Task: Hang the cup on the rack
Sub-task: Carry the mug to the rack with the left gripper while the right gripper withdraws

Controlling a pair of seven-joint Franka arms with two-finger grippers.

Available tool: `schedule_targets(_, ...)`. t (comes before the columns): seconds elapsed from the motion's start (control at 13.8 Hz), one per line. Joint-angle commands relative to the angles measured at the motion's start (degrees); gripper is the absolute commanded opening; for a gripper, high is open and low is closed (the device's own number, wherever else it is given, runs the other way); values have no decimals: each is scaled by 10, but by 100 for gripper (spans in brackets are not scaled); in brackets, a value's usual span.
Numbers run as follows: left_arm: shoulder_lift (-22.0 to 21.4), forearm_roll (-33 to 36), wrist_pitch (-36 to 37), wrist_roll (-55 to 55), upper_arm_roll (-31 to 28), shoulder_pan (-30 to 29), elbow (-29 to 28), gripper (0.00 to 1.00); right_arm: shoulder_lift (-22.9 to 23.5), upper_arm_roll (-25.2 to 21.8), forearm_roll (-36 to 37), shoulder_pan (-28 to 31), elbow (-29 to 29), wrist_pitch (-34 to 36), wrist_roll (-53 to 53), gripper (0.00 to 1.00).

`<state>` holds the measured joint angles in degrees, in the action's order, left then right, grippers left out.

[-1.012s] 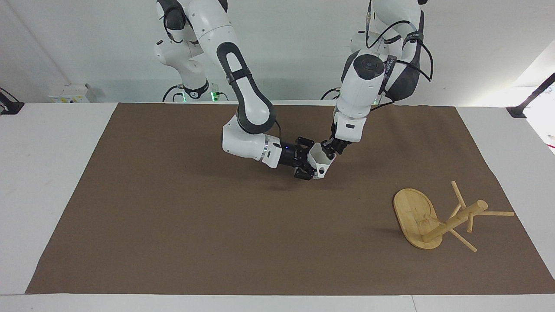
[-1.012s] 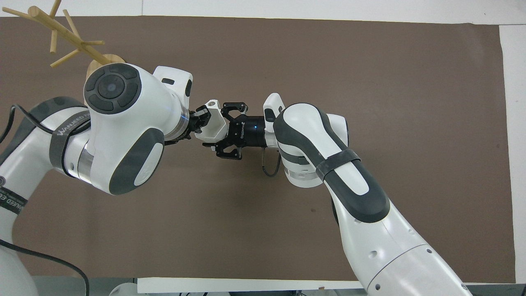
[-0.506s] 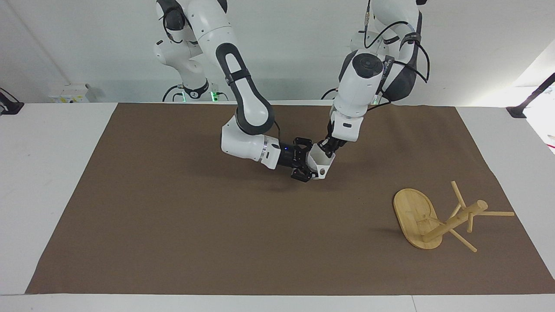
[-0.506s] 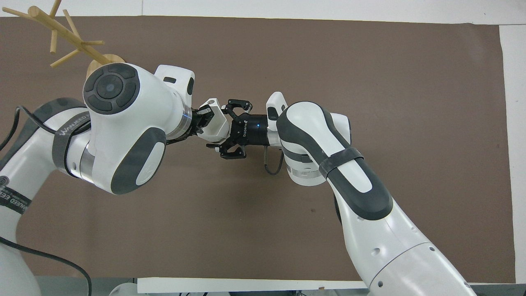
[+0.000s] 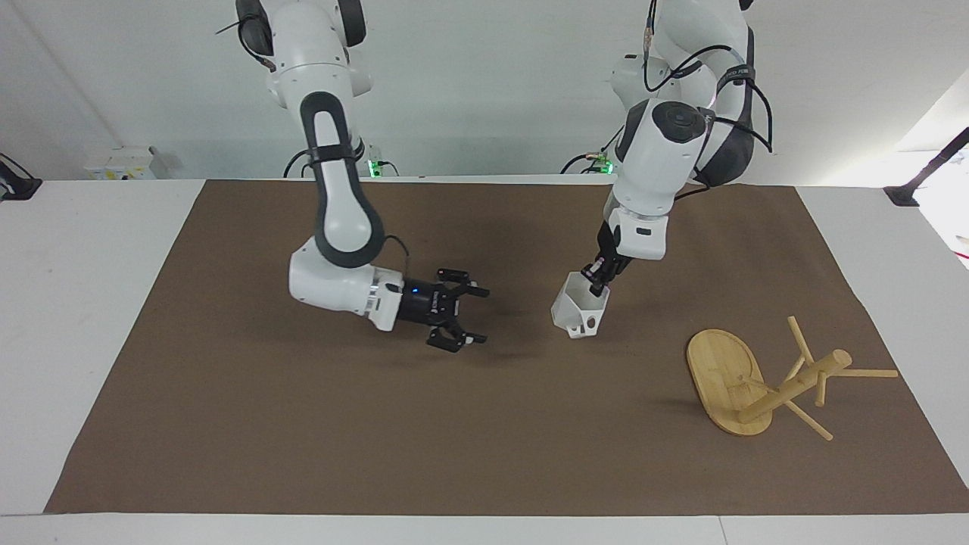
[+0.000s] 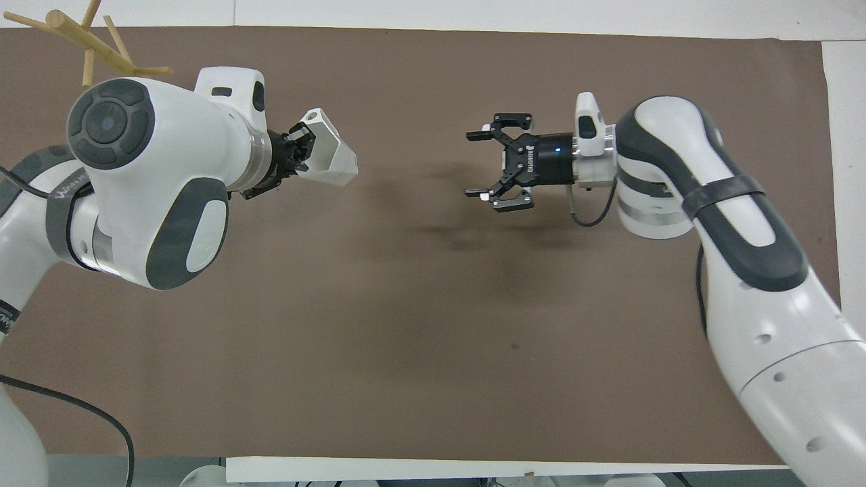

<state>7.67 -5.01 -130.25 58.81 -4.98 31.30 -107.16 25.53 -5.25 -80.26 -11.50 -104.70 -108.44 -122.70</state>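
While the left end effector [image 5: 598,286] grips the cup [image 5: 579,312] by its rim at centre right of the facing frame, the right end effector [image 5: 462,316], released, moves away at centre. The cup appears rigid, light, perhaps slippery. The upright rack [image 5: 764,378] stands lower right.

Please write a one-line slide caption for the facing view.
Left gripper holds the cup near the rack; open right gripper empty.
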Motion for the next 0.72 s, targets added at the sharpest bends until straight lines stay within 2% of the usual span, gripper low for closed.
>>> schedule_targets(0.0, -5, 1, -182, 14, 1, -12, -72, 0, -3, 9, 119, 93, 30, 80, 28, 100)
schedule_targets(0.14, -14, 1, -349, 14, 0, -31, -151, 0, -16, 7, 234, 147, 61, 102, 73, 100)
schedule_targets(0.36, -18, 0, -588, 19, 2, -75, -245, 0, -90, 7, 399, 174, 82, 97, 161, 100)
schedule_targets(0.43, -20, -1, -633, 19, 2, -81, -266, 0, -118, 8, 468, 170, 84, 97, 203, 100)
schedule_targets(0.51, -36, -1, -687, 19, 1, -86, -322, 0, -145, 12, 536, 168, 85, 102, 259, 100)
schedule_targets(0.58, -45, -1, -708, 14, 1, -101, -348, 0, -164, 14, 566, 168, 85, 105, 314, 100)
schedule_targets(0.65, -42, 0, -703, 13, 2, -107, -346, 0, -177, 14, 574, 168, 90, 116, 362, 100)
